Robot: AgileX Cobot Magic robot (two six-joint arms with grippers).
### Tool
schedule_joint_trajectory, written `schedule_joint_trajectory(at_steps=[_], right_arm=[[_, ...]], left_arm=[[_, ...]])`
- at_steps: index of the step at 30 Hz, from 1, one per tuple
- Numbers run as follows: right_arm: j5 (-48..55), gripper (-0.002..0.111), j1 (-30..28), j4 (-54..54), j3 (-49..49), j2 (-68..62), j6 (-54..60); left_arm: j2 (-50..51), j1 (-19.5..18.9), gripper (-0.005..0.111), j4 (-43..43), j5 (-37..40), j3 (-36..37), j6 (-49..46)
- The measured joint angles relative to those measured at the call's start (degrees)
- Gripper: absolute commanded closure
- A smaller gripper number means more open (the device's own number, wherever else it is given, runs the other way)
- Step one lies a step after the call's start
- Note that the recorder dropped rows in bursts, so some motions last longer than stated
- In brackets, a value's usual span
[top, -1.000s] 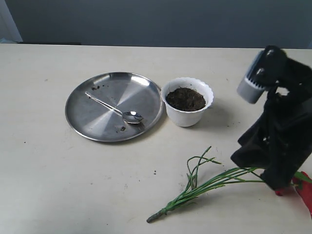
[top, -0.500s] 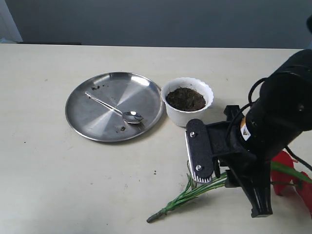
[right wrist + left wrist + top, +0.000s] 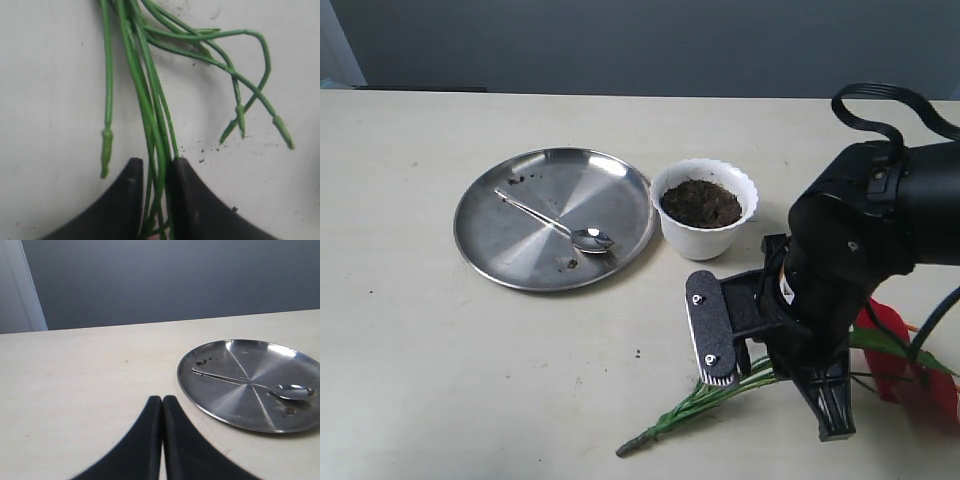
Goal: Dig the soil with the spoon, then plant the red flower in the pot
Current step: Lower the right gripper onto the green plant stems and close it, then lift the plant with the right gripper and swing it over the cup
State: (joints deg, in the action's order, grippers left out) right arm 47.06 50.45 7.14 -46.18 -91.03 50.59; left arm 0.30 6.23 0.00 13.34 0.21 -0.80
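Observation:
The spoon (image 3: 555, 225) lies on a round steel plate (image 3: 490, 250), also seen in the left wrist view as the spoon (image 3: 260, 384). The white scalloped pot (image 3: 704, 238) stands right of the plate, holding dark soil (image 3: 700, 202). The red flower (image 3: 885, 345) lies at the front right, its green stems (image 3: 685, 408) pointing left. My right gripper (image 3: 765, 382) is down over the stems; in the right wrist view my right gripper (image 3: 155, 167) is closing on the stem bundle (image 3: 150, 105). My left gripper (image 3: 162, 400) is shut with nothing in it, above the table left of the plate.
Soil crumbs lie on the steel plate (image 3: 210, 405) and on the table around the stems (image 3: 200, 150). The right arm's black body (image 3: 860, 250) hides part of the flower. A dark wall runs along the table's far edge.
The right arm has swung round and come down onto the stems, moving a little left. The stem bundle has shifted slightly, and more of the red blooms shows.

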Motion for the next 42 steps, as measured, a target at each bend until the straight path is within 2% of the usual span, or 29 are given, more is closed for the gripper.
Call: schedule_joint_trajectory(at_steps=[9,24,33,37,39,42], right_arm=[[1.7,0.108,0.1,1.8,0.0,0.0,-0.4],[8.3,0.108,0.1,27.4,0.0,11.4,-9.8],[9.9,0.108,0.1,54.1,0.0,18.5,-14.3],[6.5,0.108,0.1,69.4,0.0,18.9,-26.7],[1.2,0.108,0.1,79.8,0.0,18.9,-36.5],[-3.3,0.108,0.1,89.6,0.0,18.3,-38.5]], left_arm=[[0.0,0.0,0.106,0.0,0.0,0.0,0.0],[0.0,0.0,0.106,0.0,0.0,0.0,0.0],[0.0,0.0,0.106,0.0,0.0,0.0,0.0],[0.0,0.0,0.106,0.0,0.0,0.0,0.0],[0.0,0.0,0.106,0.0,0.0,0.0,0.0],[0.0,0.0,0.106,0.0,0.0,0.0,0.0]])
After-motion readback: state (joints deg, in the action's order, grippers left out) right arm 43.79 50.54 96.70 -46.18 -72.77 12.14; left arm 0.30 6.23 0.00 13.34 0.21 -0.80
